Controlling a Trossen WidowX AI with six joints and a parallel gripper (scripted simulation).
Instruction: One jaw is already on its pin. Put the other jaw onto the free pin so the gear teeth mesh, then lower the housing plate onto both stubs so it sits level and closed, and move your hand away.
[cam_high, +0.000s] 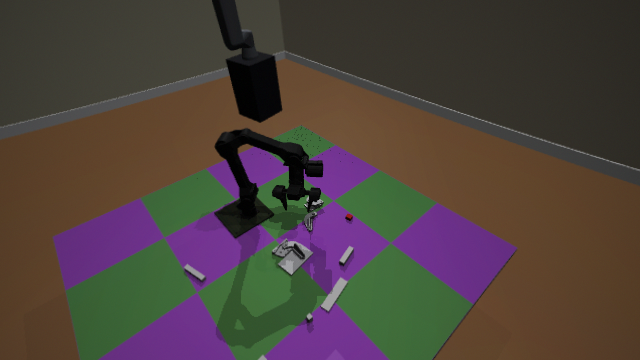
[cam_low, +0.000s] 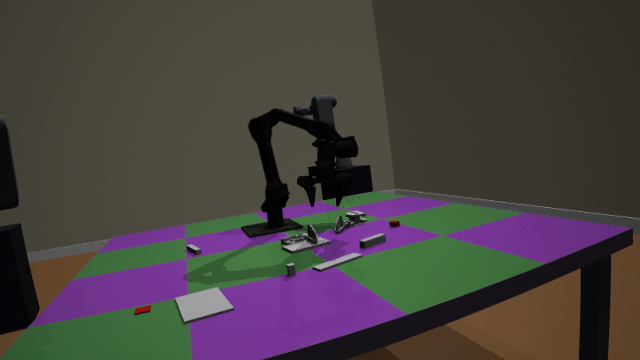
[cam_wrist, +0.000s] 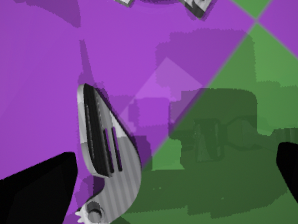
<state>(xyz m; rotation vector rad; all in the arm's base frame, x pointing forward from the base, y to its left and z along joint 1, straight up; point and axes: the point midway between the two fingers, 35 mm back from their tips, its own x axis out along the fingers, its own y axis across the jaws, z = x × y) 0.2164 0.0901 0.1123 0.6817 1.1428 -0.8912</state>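
Observation:
My gripper (cam_high: 298, 208) (cam_low: 325, 205) (cam_wrist: 180, 159) is open and empty, pointing down above the table. The loose grey jaw (cam_high: 310, 221) (cam_low: 341, 225) (cam_wrist: 127, 175) lies below it, nearer the left finger in the wrist view, its toothed end at the bottom edge there. The grey base plate (cam_high: 293, 265) (cam_low: 300, 247) lies nearer the top camera with the other jaw (cam_high: 298, 250) (cam_low: 312, 233) on it. Its pins are too small to make out. The housing plate (cam_high: 314, 204) (cam_low: 356, 215) lies beyond the loose jaw, partly behind a finger in the top view.
A red block (cam_high: 349, 217) (cam_low: 394, 223) lies right of the jaw. Grey bars (cam_high: 346, 255) (cam_high: 334, 295) (cam_high: 194, 273) and a small grey block (cam_high: 309, 318) (cam_low: 291, 269) lie around the base. A pale flat plate (cam_low: 204, 304) and red piece (cam_low: 142, 310) lie farther off.

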